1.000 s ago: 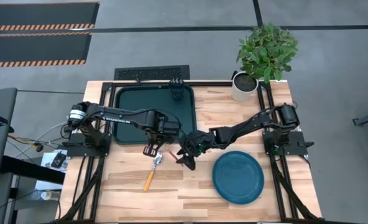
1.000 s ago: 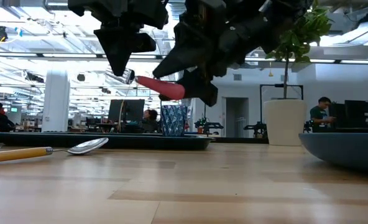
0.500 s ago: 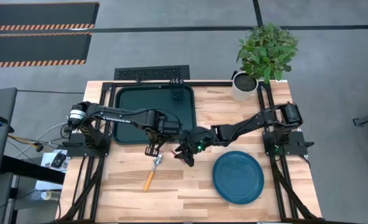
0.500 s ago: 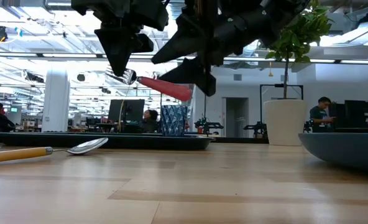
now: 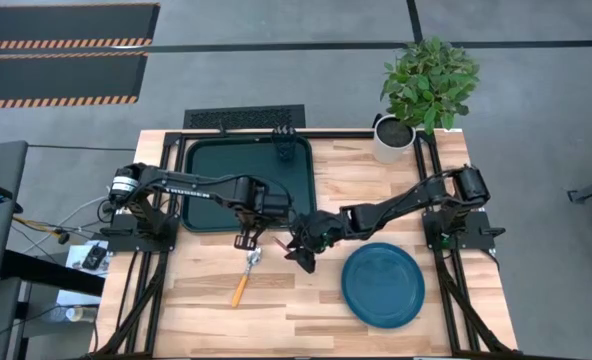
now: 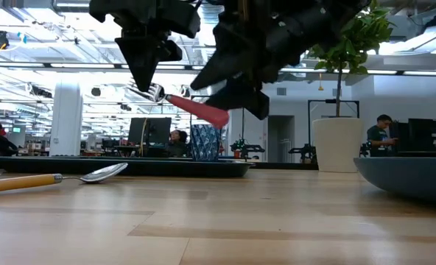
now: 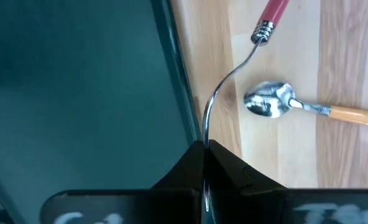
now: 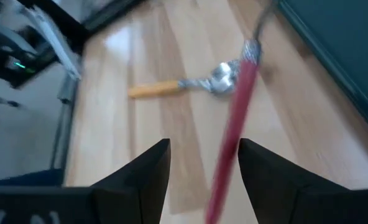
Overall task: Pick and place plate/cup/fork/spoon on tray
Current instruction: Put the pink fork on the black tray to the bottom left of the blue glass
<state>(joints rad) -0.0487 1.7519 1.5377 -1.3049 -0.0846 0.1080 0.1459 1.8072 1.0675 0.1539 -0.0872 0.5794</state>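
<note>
A light wooden table (image 5: 306, 300) stands on a grey floor (image 5: 276, 60) marked with orange-striped dark mats (image 5: 61, 40). A potted plant (image 5: 426, 85) sits at one corner. Behind, a bright open workspace holds seated people (image 6: 380, 132) at monitors (image 6: 148, 131).

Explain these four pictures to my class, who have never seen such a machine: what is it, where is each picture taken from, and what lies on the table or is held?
The machine is two dark robot arms at a wooden table, each ending in a two-finger claw. One picture looks straight down, one looks level across the tabletop, and two come from cameras on the arms' wrists. On the table lie a green tray with a small cup in one corner, a blue plate, a spoon with an orange handle, and a white plant pot. The left claw is shut on the metal end of a red-handled fork, held up in the air. The right claw is open, its fingers either side of the red handle, not closed on it.
</note>
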